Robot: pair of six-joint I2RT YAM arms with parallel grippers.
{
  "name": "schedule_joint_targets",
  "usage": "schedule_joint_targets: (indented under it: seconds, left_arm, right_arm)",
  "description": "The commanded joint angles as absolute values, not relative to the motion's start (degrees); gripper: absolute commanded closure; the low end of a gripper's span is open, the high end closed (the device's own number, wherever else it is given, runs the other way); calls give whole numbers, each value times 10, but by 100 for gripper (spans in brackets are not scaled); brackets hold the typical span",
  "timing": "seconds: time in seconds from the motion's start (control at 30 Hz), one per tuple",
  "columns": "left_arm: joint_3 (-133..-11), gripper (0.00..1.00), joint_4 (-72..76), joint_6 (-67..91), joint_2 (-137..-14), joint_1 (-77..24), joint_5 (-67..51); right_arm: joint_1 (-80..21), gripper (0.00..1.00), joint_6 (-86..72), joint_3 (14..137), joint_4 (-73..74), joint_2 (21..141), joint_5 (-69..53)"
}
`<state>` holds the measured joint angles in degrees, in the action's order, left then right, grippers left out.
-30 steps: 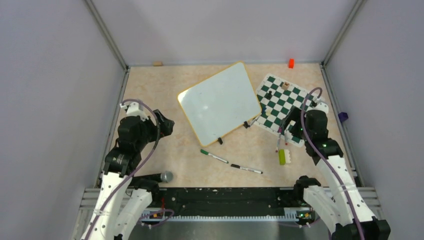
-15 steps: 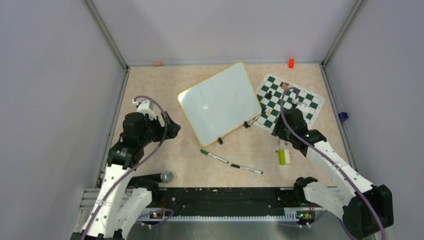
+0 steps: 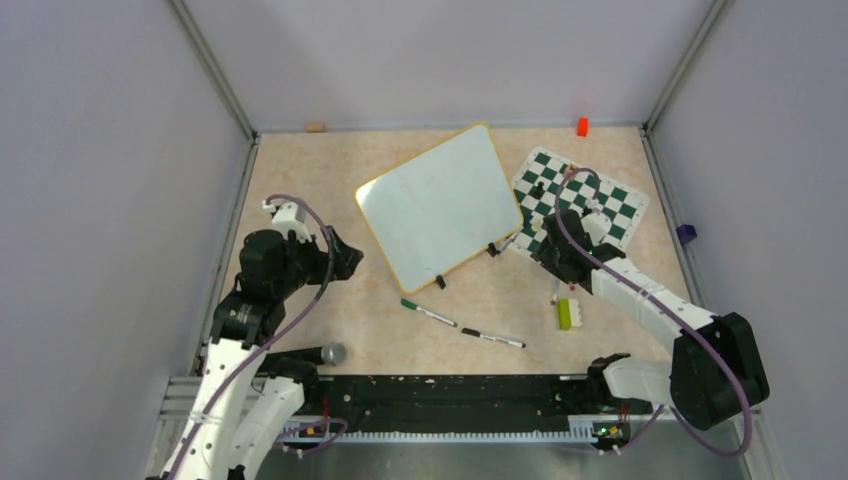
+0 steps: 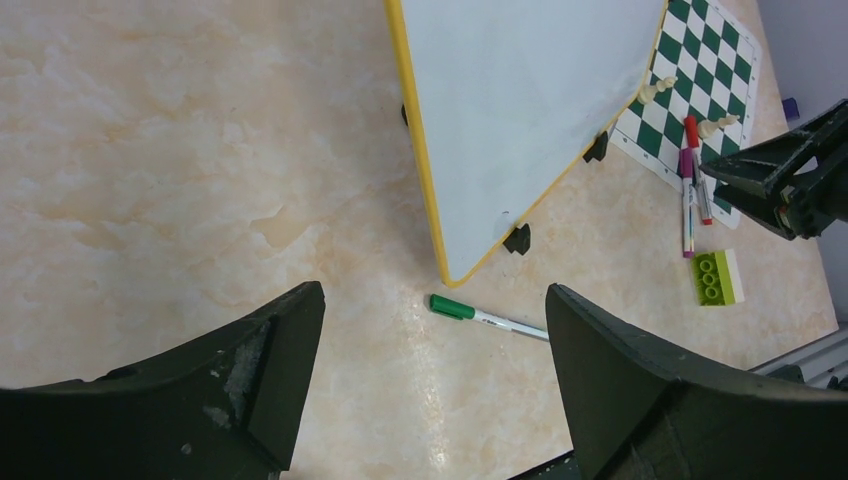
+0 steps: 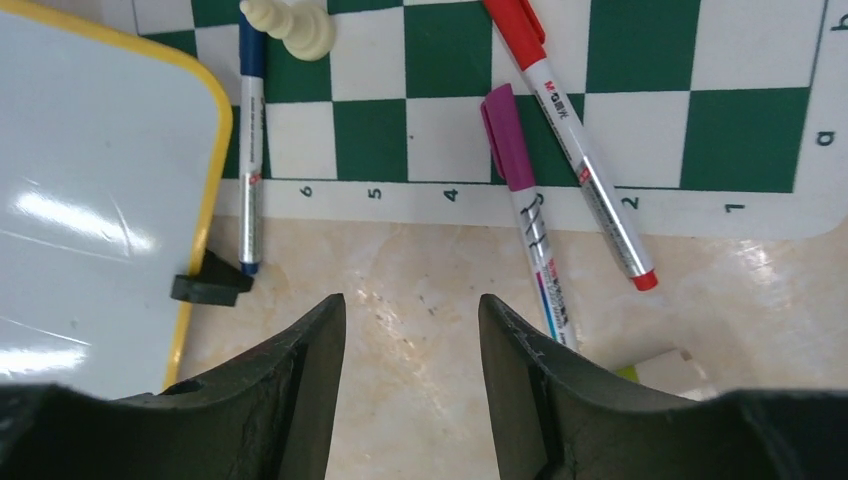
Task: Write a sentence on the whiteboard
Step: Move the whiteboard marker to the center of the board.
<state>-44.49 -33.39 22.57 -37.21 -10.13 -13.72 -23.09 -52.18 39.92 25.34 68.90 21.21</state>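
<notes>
Table [image 3: 300, 180]: beige, marble-like, with grey walls around it.
Whiteboard [image 3: 440, 205]: lay in the middle toward the far side, turned askew. Its face was plain white with some glare, and its right corner was just beside the chessboard.
Chessboard [image 3: 620, 205]: green and white, at the far right.
Left gripper [image 4: 432, 295]: was at the left, pointing toward the whiteboard. Its fingers were spread wide, with nothing between them.
Right gripper [image 5: 410, 300]: was over the bare table at the chessboard's near edge. Its fingers were apart and held nothing.
Microphone [image 3: 325, 353]: probably one, the view is poor; it lay near the left base.
Markers: green [image 3: 428, 313] and black [image 3: 492, 338] lay in front of the whiteboard. Blue [image 5: 250, 150] lay along the whiteboard's rim. Purple [image 5: 525, 200] and red [image 5: 575, 150] crossed the chessboard's edge.
Block [image 3: 564, 314]: green, near the purple marker's end.
Chess piece [image 5: 290, 25]: cream-coloured, touching the blue marker.
</notes>
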Motion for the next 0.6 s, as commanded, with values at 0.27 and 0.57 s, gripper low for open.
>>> schedule_joint_targets:
  seconds: [0.27,0.57]
  left_arm:
    - [-429,14,-300,232,-340,-99,-143]
    - [-429,14,-299,233,-333,-99,-142]
  right_arm:
    - [-241,51,-703,476,156,813,164]
    - [-254,57,-721,536,178,891,185]
